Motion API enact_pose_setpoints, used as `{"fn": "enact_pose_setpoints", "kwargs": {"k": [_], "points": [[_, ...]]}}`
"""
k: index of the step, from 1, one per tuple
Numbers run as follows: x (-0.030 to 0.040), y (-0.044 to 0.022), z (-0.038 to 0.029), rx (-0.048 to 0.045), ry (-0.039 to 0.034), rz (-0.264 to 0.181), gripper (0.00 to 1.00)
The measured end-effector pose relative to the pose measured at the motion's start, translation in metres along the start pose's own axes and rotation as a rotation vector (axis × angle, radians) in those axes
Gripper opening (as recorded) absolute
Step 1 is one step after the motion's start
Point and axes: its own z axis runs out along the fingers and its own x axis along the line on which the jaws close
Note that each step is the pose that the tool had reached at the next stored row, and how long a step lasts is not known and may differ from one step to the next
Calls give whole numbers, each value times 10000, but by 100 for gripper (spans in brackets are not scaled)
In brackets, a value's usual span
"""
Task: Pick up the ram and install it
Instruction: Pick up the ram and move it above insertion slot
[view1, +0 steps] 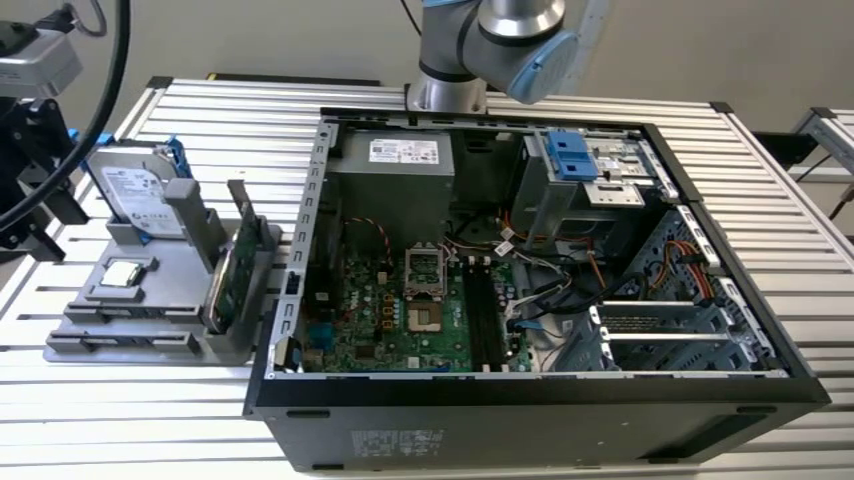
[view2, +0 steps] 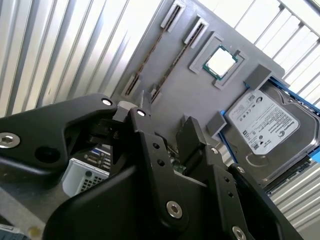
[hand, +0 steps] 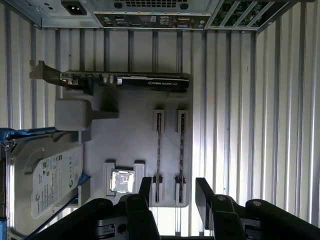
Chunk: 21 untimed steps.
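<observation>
- Two long, thin, dark circuit-board ram sticks (hand: 158, 150) stand on edge, side by side, clipped into a flat matte grey plastic holder tray (hand: 135, 135).
- The black angular gripper (hand: 173, 192) hangs over the tray, fingers spread wide and empty.
- Sharing the tray are a square silvery processor chip (hand: 121, 180), a smooth silver hard drive (hand: 50, 175) and a dark expansion card (hand: 130, 80).
- The tray rests on a ribbed aluminium table (hand: 280, 125).

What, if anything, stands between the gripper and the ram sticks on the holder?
Nothing visible. The open gripper hangs over the holder, with free space down to the two ram sticks. The card and drive stand apart from them.
</observation>
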Motion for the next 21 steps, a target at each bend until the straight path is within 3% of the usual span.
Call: {"fn": "enact_pose_setpoints", "kwargs": {"k": [21], "points": [[-4,-1,61,-1,0,-1,100]]}}
